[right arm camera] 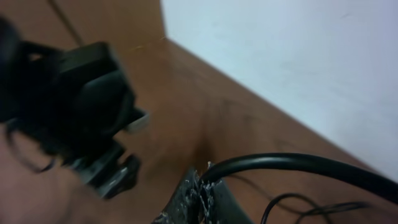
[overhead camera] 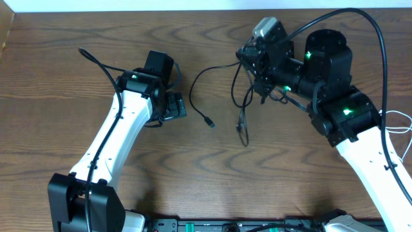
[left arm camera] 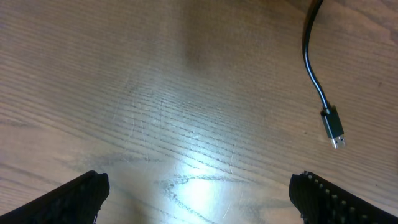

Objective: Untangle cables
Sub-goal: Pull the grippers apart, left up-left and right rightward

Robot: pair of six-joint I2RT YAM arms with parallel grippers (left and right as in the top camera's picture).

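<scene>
Several thin black cables (overhead camera: 243,103) hang in a loose tangle below my right gripper (overhead camera: 250,64), which is raised above the table. One strand arcs left and ends in a USB plug (overhead camera: 210,122) lying on the wood. In the right wrist view the fingers (right arm camera: 205,190) are shut on a black cable (right arm camera: 292,163). My left gripper (overhead camera: 179,106) is low over the table, left of the plug. In the left wrist view its fingers (left arm camera: 199,199) are wide open and empty, with the plug end (left arm camera: 334,127) ahead to the right. A white cable (overhead camera: 400,122) shows at the right edge.
The wooden table (overhead camera: 77,26) ends at a white wall along the back. The left arm's own thicker black cable (overhead camera: 96,59) loops out at the upper left. The left arm shows blurred in the right wrist view (right arm camera: 81,106).
</scene>
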